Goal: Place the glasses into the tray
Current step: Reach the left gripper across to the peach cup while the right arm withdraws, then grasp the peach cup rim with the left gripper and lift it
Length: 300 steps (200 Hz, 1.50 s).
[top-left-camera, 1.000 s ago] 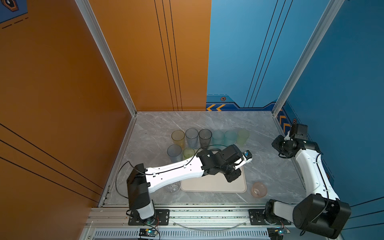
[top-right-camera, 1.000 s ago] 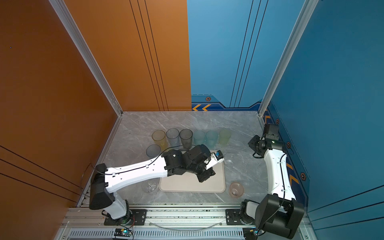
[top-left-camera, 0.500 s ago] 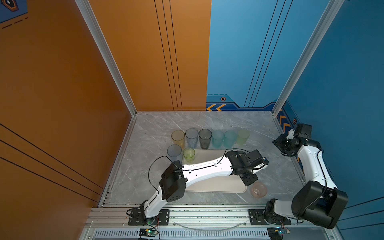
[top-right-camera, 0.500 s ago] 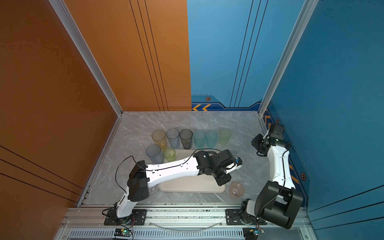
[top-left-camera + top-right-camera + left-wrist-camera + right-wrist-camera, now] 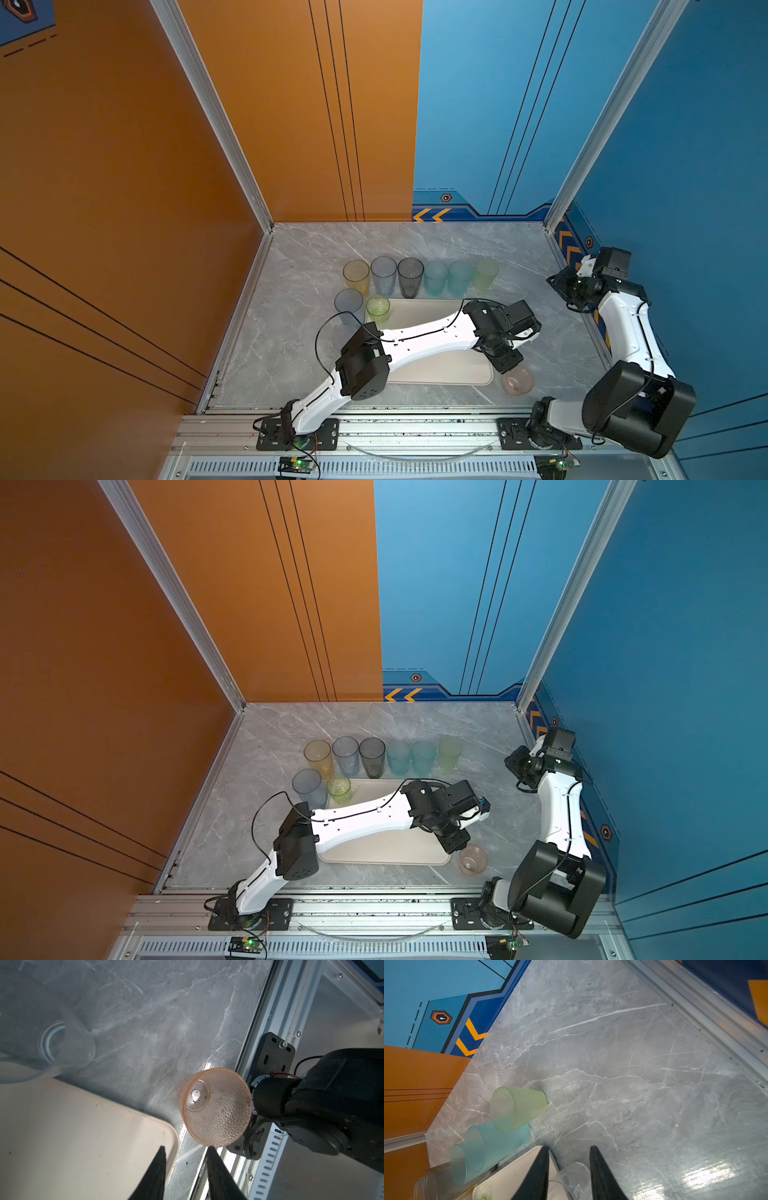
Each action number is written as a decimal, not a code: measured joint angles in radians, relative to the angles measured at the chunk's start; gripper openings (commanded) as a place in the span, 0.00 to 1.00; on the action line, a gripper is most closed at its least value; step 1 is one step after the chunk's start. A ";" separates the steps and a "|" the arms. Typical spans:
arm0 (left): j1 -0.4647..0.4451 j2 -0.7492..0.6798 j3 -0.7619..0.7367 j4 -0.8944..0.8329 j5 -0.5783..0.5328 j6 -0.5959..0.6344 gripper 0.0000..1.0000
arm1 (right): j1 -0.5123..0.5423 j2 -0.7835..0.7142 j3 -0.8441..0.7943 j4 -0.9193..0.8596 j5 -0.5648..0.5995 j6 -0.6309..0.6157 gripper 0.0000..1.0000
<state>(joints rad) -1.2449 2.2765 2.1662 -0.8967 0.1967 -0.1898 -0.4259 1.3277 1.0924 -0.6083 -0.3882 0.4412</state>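
1. Pink glass (image 5: 216, 1109) upright on counter (image 5: 145, 1022) near front edge, just off tray (image 5: 83, 1126) front-right corner.
2. Left fingers (image 5: 218, 1167) narrowly parted, empty, tips just short of its rim; right fingers (image 5: 537, 1172) parted, empty, at right edge.
3. Step: approach. Next: straddle wall, close, lift over rim.

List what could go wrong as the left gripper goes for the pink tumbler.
1. The left gripper has its jaws set narrower than the mouth of the pink tumbler, with one fingertip at the rim. It may tip the tumbler or shove it toward the front rail.
2. The left arm spans the tray. Swinging back, it could clip the short green tumbler.
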 measured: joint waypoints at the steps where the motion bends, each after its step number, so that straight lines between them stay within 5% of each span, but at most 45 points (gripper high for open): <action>1: 0.000 0.001 0.001 -0.002 0.001 -0.001 0.35 | 0.000 0.000 0.000 0.000 -0.002 0.000 0.32; 202: -0.006 0.167 0.180 -0.095 0.011 -0.032 0.29 | -0.060 -0.068 -0.030 0.018 -0.057 0.000 0.33; 300: -0.006 0.200 0.205 -0.136 -0.020 0.008 0.05 | -0.063 -0.082 -0.042 0.026 -0.061 0.000 0.33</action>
<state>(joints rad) -1.2510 2.4763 2.3711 -1.0325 0.1764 -0.1822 -0.4892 1.2453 1.0504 -0.5819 -0.4496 0.4416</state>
